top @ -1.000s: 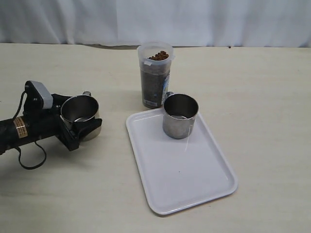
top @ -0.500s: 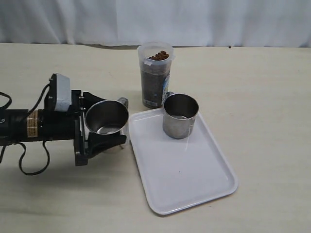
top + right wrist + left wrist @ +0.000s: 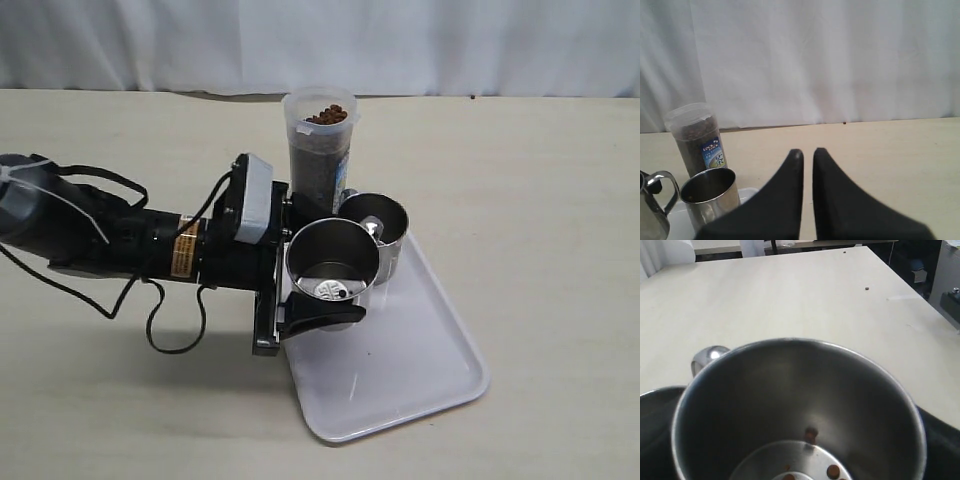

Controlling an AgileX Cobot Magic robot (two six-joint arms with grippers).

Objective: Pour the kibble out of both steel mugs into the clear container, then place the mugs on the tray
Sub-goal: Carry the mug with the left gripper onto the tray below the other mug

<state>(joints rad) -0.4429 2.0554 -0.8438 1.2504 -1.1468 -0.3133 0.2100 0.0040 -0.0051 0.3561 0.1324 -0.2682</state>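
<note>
While the left arm (image 3: 150,245) lies level, its pincer (image 3: 328,288) grips a steel mug (image 3: 335,262) over the tray (image 3: 400,370).

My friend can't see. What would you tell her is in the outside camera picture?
The robot's left gripper holds a shiny steel mug at the edge of the white tray, close beside a second mug standing on it. Behind them stands a clear container filled with brown kibble, all on a pale table.
</note>
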